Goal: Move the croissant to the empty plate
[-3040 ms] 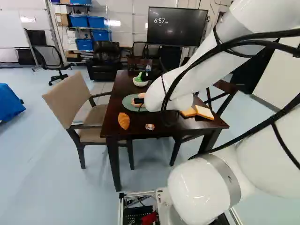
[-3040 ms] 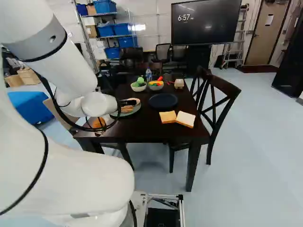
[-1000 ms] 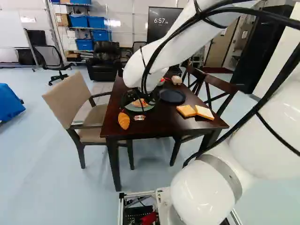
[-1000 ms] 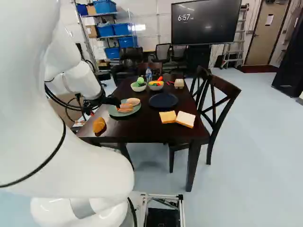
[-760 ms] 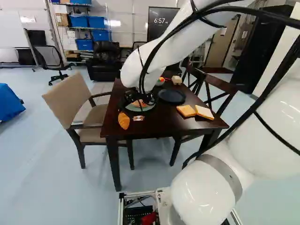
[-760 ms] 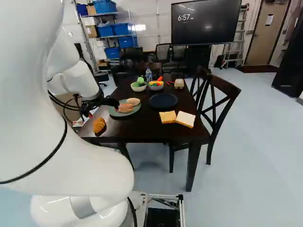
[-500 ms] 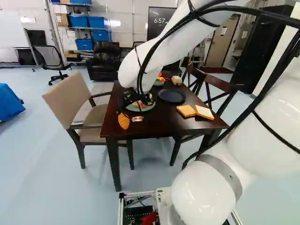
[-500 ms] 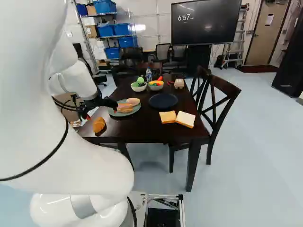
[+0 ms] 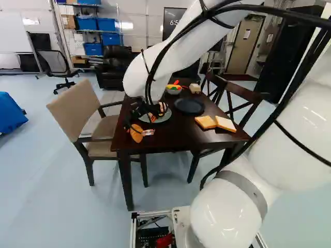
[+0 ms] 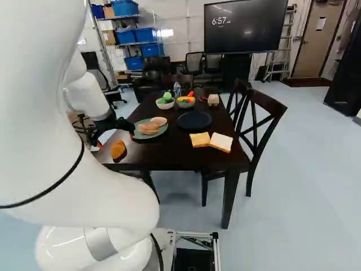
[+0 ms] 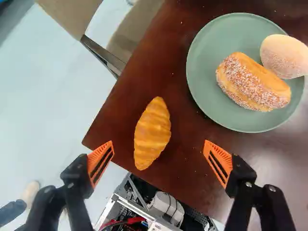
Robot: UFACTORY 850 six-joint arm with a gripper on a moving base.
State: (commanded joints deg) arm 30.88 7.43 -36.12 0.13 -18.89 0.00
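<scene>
- Tool (image 10: 116, 140) hung open above the desk (image 10: 161, 158), left of the green plate in the right base view, its fingers spread wide.
- Croissant (image 11: 152, 132) lay on the desk between those fingers, touching neither, left of the green plate (image 11: 207, 62) and nearer the base.
- Green plate carried a sugar-dotted roll (image 11: 250, 82) with a paler bun (image 11: 284, 55) just beside it.
- Beyond the green plate, slightly right, stood a bowl (image 10: 162, 106) with green food, then a second bowl (image 10: 184, 105) with bright, mixed-colour pieces.
- Dark blue plate (image 10: 194, 120) sat to the green plate's right.
- Two bread slices (image 10: 220, 142) lay right of the green plate and nearer the base.
</scene>
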